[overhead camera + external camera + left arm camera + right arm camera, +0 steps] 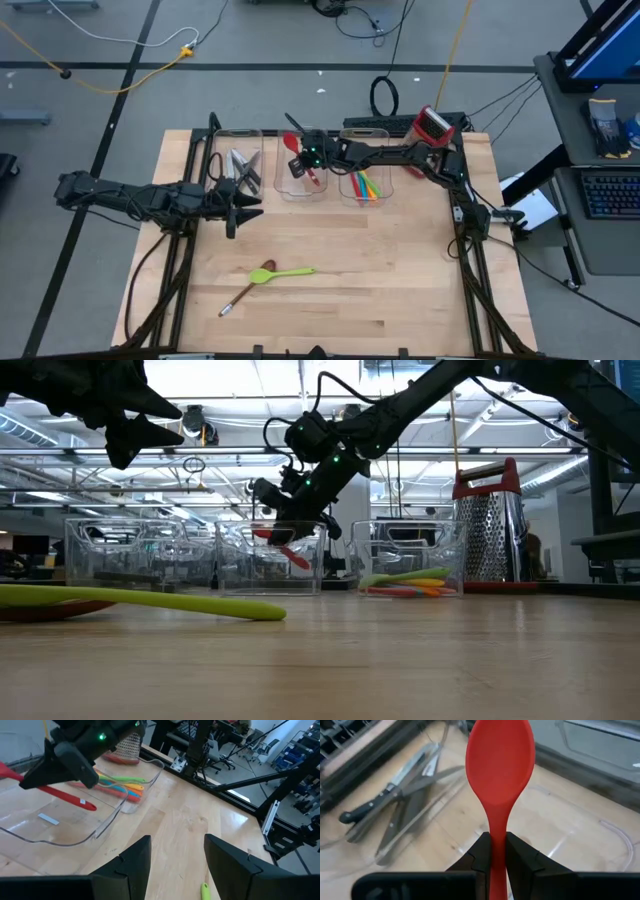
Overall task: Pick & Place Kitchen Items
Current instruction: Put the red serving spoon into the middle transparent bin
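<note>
A red spoon (500, 755) is held over the middle clear bin (300, 185) by my right gripper (498, 840), which is shut on it and reaches in from the table's right side (303, 160). The left bin (222, 150) holds black-handled knives (395, 810). The right bin (345, 135) holds several coloured utensils (365, 187). A green utensil (288, 272) and a brown spoon (245, 292) lie flat on the table's near half. My left gripper (175, 860) hangs open above the table near the left bin (232, 205), with nothing between its fingers. My right gripper pinches the red spoon's handle just below the bowl (497, 827) between its two fingers. It comes from the table's right side, slanting down. The bowl (291, 142) sticks out past the fingers. The handle's free end (90, 806) slants down inside the middle bin.
A red-and-steel box grater (432, 125) stands at the far right behind the bins. The three bins line the table's far edge. Black frame rails (470, 260) run along both table sides. Bare wood (380, 280) lies near and right of the green utensil.
</note>
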{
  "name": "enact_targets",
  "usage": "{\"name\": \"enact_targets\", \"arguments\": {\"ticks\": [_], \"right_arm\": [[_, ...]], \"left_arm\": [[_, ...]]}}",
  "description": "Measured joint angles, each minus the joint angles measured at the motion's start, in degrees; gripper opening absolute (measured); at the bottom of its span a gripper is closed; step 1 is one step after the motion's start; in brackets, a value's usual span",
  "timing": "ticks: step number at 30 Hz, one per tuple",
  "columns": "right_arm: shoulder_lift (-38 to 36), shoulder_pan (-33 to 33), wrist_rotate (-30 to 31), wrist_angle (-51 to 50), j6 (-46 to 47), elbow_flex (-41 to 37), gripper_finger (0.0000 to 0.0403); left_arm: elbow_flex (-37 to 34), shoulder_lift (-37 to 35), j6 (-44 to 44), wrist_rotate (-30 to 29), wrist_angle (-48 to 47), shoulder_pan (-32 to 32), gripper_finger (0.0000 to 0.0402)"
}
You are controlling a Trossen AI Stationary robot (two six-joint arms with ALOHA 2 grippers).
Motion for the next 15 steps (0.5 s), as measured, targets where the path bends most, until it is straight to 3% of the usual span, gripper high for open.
{"name": "enact_targets", "arguments": {"ticks": [15], "right_arm": [[1.77, 0.01, -1.54, 0.56, 0.31, 0.09, 0.0039]], "left_arm": [[0.00, 0.02, 0.62, 0.00, -0.01, 0.00, 0.0189]]}}
